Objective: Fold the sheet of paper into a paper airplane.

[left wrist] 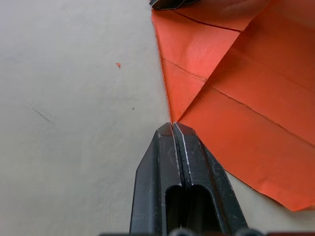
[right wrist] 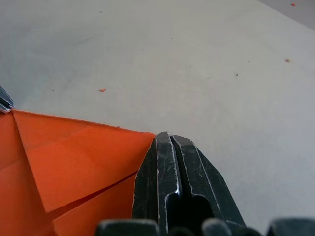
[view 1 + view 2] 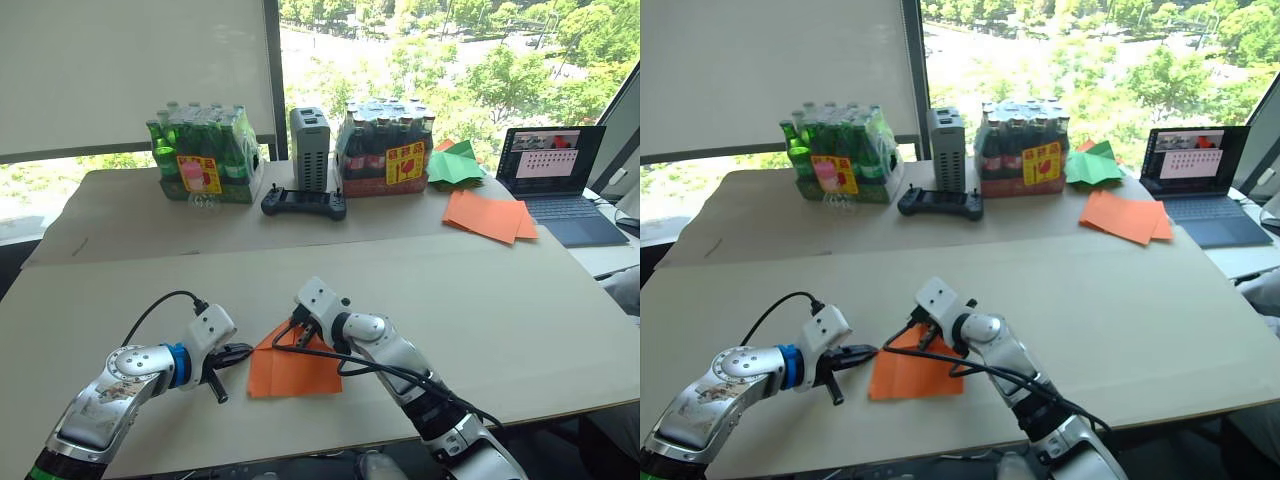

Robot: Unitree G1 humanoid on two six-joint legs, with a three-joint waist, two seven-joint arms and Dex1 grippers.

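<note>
While the sheet of paper point(image 3: 295, 370) lies flat near the front edge of the table point(image 3: 520, 300), between my two arms, I log it as partly folded: its far end comes to a peak where flaps have been turned in, and its near edge runs roughly left to right. Long axis: near to far, peak pointing away from me, so the next fold, as I judge it, will work across that line from either side. Left gripper point(image 3: 238, 352): at the sheet's left edge, fingers pressed together with nothing visibly between them; in the left wrist view the tips point(image 1: 173, 129) sit right at the paper's border where a crease meets the edge, touching or just short of it, I cannot tell which. Right gripper point(image 3: 297, 328): over the peak at the far end, fingers likewise closed on themselves; the right wrist view puts the tips point(image 2: 167, 140) at the corner of a folded flap, resting on or just beside it. Both arms are equally near the sheet. Pose: left forearm low, reaching in from the left; right forearm angled in from the near right, wrist bent toward the peak. Farther out: pile of flat orange sheets point(image 3: 490, 215), green paper point(image 3: 455, 165), laptop point(image 3: 560, 180), two bottle packs, a controller.
</note>
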